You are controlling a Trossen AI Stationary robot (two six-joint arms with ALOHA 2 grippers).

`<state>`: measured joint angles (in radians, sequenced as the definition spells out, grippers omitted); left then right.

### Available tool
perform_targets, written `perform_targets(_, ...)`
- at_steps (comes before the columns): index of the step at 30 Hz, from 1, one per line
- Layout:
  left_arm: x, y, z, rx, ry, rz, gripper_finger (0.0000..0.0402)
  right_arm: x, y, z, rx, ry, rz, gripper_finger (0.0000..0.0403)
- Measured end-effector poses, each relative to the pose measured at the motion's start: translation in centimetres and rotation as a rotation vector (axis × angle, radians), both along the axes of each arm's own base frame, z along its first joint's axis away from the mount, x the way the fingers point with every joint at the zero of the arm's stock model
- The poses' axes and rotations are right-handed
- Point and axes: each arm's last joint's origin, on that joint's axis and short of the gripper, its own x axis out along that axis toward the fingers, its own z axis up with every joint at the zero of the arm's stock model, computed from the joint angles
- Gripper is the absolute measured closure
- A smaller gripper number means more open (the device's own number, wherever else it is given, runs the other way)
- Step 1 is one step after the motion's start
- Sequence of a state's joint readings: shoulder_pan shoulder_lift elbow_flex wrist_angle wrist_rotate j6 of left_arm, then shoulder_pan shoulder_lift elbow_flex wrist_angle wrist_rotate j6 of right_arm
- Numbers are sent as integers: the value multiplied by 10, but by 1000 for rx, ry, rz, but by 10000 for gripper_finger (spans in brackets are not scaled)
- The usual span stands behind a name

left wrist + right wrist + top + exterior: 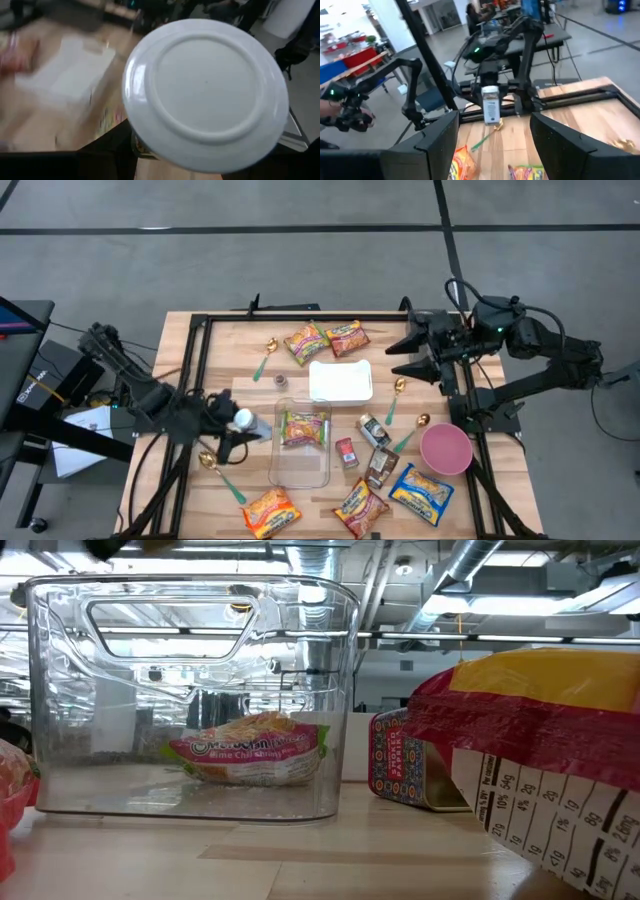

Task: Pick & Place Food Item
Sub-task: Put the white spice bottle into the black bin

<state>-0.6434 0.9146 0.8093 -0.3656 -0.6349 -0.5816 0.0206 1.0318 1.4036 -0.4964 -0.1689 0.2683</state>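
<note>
A wooden tabletop (230, 350) carries a clear bin (300, 442) near its middle, holding a noodle packet (302, 427). At the left edge, the left gripper (240, 424) grasps a white-capped jar (246, 420). At the right edge, the right gripper (405, 352) hangs with fingers released.

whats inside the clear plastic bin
One instant noodle packet with a red and green label lies flat on the floor of the clear plastic bin. Whatever is under that packet is covered.

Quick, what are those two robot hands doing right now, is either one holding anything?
Left gripper: closed on a white-capped jar, beside the clear bin.
Right gripper: fingers open, empty, raised at the table's far right.
</note>
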Motion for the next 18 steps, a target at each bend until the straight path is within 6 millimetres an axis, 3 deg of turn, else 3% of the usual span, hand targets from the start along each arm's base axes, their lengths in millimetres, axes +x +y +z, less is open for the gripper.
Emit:
perform_targets(8, 66, 25, 36, 120, -19, -90, 206, 25, 6, -2, -29, -38, 46, 162)
perform_targets(14, 108, 38, 49, 151, -45, -105, 206, 43, 11, -9, -29, -29, 61, 162)
perform_targets(18, 130, 44, 59, 134, -112, -107, 206, 43, 15, -9, -38, -32, 81, 162)
